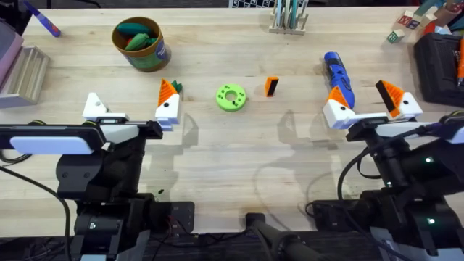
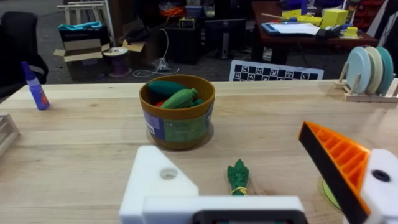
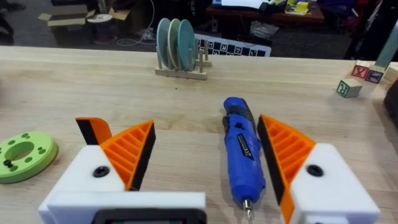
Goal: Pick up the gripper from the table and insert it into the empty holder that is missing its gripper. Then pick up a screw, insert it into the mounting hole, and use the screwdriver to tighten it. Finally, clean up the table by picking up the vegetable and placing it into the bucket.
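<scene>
Right gripper sits with its 2 orange-padded fingers spread wide apart and nothing between them but table and the screwdriver, which lies just ahead of the gap, its long axis running straight away from the gripper and its metal tip pointing back toward it.

The orange gripper – the loose finger piece – stands on the table off the right gripper's left finger, slightly ahead of it, black side showing in the right wrist view. It looks taller than wide, roughly upright. A lime-green disc lies further out the same way.

Left gripper is also spread and holds nothing; 1 finger carries an orange pad, the other is the bare white holder with its mounting hole open. The loose piece lies well beyond its padded finger, so the right arm is judged the nearer one – and the one free to carry the piece across to the holder.

Just ahead of the left gripper lies the vegetable, with the bucket beyond it.
</scene>
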Robot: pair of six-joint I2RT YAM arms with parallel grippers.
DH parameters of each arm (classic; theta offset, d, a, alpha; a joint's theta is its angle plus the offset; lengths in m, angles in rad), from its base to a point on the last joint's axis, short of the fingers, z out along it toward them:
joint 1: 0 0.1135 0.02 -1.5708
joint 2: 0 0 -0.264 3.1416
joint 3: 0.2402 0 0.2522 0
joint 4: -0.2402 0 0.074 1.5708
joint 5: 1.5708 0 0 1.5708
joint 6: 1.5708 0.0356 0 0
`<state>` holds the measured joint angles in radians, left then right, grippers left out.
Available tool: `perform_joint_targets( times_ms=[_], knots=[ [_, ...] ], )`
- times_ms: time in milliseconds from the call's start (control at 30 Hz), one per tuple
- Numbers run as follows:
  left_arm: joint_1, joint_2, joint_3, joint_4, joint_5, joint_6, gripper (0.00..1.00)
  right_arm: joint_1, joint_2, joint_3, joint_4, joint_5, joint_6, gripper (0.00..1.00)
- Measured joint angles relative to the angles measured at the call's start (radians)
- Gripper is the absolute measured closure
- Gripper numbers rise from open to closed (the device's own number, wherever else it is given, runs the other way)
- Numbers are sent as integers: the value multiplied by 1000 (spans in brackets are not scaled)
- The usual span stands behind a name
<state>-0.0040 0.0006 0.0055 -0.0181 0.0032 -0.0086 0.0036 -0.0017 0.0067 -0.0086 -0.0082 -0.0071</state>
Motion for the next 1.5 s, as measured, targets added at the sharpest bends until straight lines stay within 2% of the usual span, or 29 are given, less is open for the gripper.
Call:
perform_joint_targets(
  times_ms=[567,633,867,967,1100,1267,1367,1500],
  knots=[
    [0,0,0,7,-3,0,13,0,0,0,0,0,-2,10],
    [0,0,0,37,-10,0,14,0,0,0,3,-1,-5,10],
    [0,0,1,263,-28,2,14,0,0,4,121,-8,-9,8],
    [0,0,20,236,-30,4,15,0,0,28,121,-8,-9,9],
    [0,1,104,126,-32,8,15,0,1,118,111,-8,-9,9],
    [0,62,264,65,-54,9,15,0,34,298,24,-8,-12,11],
    [0,138,351,60,-60,8,15,0,103,401,-68,-8,-12,10],
    [0,273,455,11,-61,9,15,0,254,545,-215,-8,-15,10]
  ],
)
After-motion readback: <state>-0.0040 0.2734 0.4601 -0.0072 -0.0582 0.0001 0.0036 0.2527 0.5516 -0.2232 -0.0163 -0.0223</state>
